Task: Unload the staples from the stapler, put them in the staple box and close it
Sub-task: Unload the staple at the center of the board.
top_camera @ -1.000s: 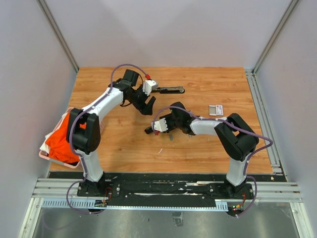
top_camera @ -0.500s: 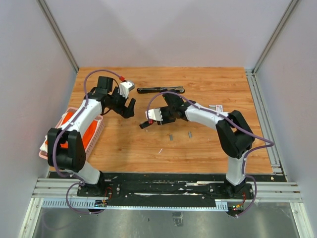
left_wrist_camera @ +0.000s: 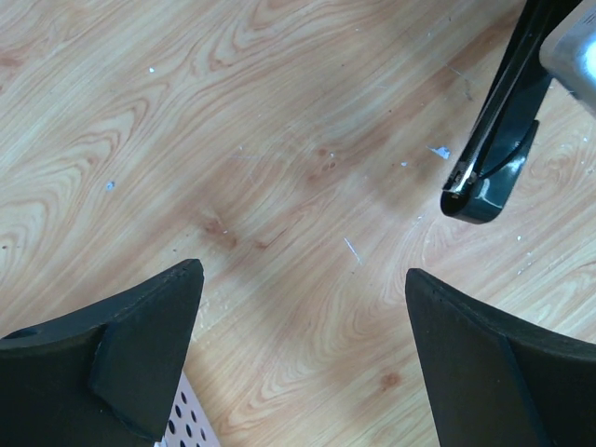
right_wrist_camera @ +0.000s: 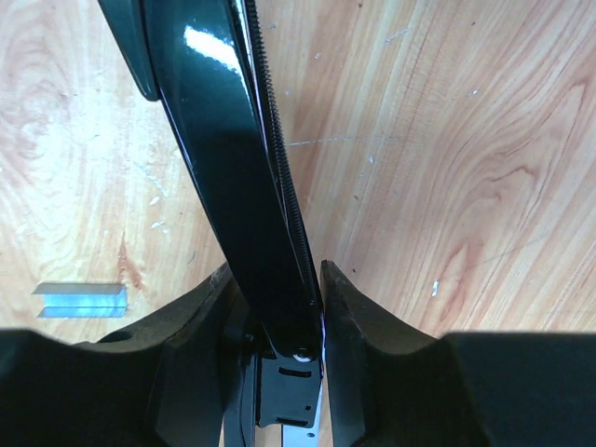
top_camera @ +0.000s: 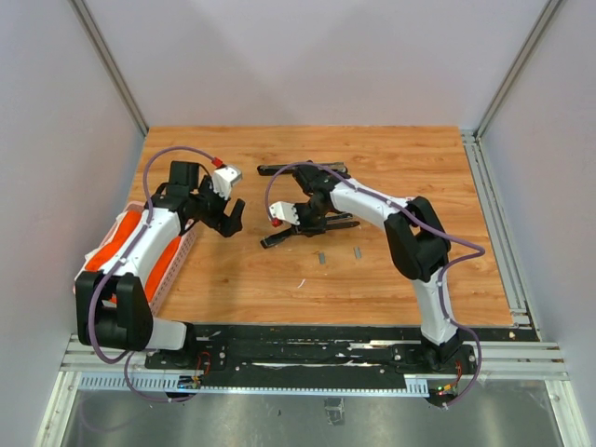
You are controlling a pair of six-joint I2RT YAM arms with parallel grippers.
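Note:
In the top view my right gripper (top_camera: pixel 296 222) is shut on the black stapler (top_camera: pixel 312 230), which lies low over the middle of the table. The right wrist view shows the stapler's glossy body (right_wrist_camera: pixel 233 168) pinched between my right gripper's (right_wrist_camera: pixel 277 270) jaws. Two short silvery staples strips (top_camera: pixel 321 258) (top_camera: pixel 357 251) lie on the wood just in front of it, and one staple strip (right_wrist_camera: pixel 79 300) shows in the right wrist view. My left gripper (top_camera: pixel 231 216) (left_wrist_camera: pixel 303 277) hangs open and empty to the left, apart from the stapler's tip (left_wrist_camera: pixel 484 186).
A long black strip-shaped part (top_camera: pixel 303 169) lies at the back of the table. A pink basket (top_camera: pixel 182 251) holding orange cloth (top_camera: pixel 121 247) stands at the left edge; its perforated corner (left_wrist_camera: pixel 191 424) shows by my left finger. Metal rails run along the right side.
My left gripper has drawn back to the left, away from the stapler, and opened wider. My right arm has turned its gripper and kept the stapler in roughly the same place.

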